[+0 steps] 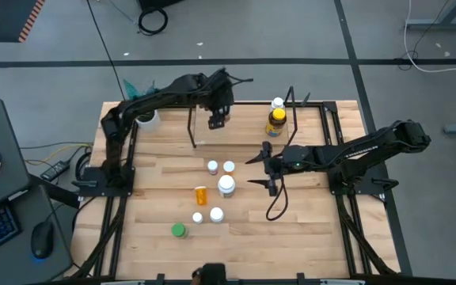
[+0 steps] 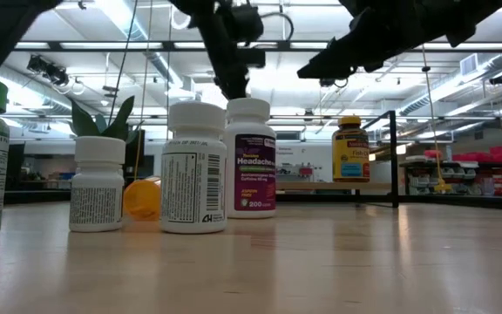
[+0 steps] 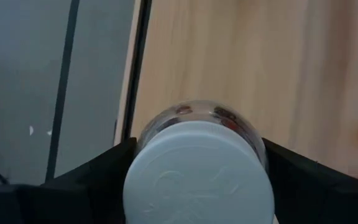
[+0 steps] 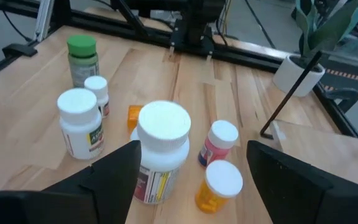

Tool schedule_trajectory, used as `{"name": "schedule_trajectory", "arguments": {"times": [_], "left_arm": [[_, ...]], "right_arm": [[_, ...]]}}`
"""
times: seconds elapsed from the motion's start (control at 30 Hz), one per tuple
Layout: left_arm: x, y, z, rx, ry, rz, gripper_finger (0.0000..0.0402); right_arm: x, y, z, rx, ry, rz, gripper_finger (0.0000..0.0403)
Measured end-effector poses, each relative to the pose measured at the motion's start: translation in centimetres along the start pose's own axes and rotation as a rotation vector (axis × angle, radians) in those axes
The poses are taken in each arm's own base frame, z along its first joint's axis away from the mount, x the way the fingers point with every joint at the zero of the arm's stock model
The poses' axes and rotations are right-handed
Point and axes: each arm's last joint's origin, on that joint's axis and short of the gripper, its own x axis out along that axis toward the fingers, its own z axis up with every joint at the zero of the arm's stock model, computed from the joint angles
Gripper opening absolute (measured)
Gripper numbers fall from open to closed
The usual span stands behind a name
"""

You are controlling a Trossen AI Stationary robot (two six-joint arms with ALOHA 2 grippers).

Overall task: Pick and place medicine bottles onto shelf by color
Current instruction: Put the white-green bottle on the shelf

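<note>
High view shows our left claw (image 1: 217,120) at the desk's (image 1: 307,214) far edge, by the shelf's (image 1: 191,127) left end. We clamp a white-capped bottle (image 3: 197,171) there. Our right claw (image 1: 266,168) hangs spread and empty beside the loose bottles (image 1: 226,185) mid-desk; the amber bottle (image 1: 275,121) stands on the shelf.

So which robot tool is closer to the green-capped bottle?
The right tool. It hovers beside the bottle cluster; the green-capped bottle stands at the near edge. The left tool is far back.
</note>
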Motion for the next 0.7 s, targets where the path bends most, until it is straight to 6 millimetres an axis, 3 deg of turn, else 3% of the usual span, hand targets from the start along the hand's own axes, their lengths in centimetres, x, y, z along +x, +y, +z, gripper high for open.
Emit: {"name": "schedule_trajectory", "arguments": {"times": [0.3, 0.7], "left_arm": [[4.4, 2.4, -1.7, -0.050, 0.131, -0.077, 0.0308], [4.7, 3.2, -3.2, -0.045, 0.224, -0.098, 0.0332]], "right_arm": [[0.0, 0.0, -0.2, -0.005, 0.016, 0.003, 0.0299], [0.0, -0.7, -0.1, -0.002, 0.003, -0.026, 0.0299]]}}
